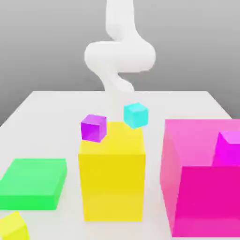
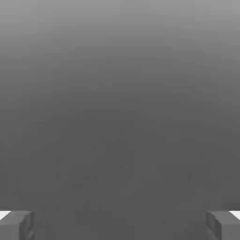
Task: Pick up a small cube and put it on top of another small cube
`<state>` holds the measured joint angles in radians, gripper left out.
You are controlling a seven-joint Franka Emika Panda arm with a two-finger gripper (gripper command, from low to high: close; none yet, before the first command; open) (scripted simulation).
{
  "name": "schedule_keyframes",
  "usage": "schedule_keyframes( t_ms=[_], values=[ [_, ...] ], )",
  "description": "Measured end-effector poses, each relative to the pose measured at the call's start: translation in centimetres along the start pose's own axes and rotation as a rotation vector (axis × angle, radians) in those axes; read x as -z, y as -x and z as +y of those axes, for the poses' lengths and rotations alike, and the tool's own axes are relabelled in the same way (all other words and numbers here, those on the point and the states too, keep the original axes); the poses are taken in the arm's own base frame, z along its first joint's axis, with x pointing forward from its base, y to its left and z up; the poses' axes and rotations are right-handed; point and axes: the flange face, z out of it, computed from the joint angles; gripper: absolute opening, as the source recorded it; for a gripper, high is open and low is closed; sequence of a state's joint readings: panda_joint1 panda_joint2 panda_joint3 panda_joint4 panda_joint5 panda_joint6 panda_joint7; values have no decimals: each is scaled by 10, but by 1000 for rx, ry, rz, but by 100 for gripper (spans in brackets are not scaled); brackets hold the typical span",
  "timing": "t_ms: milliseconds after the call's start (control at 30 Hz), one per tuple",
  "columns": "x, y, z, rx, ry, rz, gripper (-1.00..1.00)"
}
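Exterior view, left to right, clock directions taken from the tall yellow block (image 1: 111, 180) at centre. Flat green slab (image 1: 33, 183) at 9 o'clock; small yellow cube (image 1: 14, 227) at 8 o'clock. Small purple cube (image 1: 93, 127), glossy, plain-faced, at 11 o'clock beside the block's top corner. Small cyan cube (image 1: 136, 115), likewise plain, at 1 o'clock. Large magenta block (image 1: 201, 187) at 3 o'clock. No writing anywhere. Gripper (image 2: 120, 225) stood wide, fingertips (image 2: 16, 225) far apart, nothing between.

Small purple cube (image 1: 93, 127) and small cyan cube (image 1: 136, 115), apart, both tilted
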<state>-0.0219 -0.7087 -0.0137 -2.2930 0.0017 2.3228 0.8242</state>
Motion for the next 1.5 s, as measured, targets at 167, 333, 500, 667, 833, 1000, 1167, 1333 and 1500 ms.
schedule_keyframes(
  t_ms=[167, 333, 500, 667, 833, 1000, 1167, 1333, 1500],
  values=[
    [-87, -27, 23, -117, 115, -59, 0],
    [-169, -47, 61, -234, 227, -110, 0],
    [-247, -57, 114, -355, 342, -155, 0],
    [-317, -62, 186, -490, 464, -188, 0],
    [-381, -46, 256, -601, 581, -227, 0],
    [-433, -22, 334, -710, 694, -256, 0],
    [-476, 4, 370, -724, 709, -259, -100],
    [-481, 7, 373, -725, 709, -259, -100],
    [-442, -16, 346, -726, 708, -260, -100]
  ],
)
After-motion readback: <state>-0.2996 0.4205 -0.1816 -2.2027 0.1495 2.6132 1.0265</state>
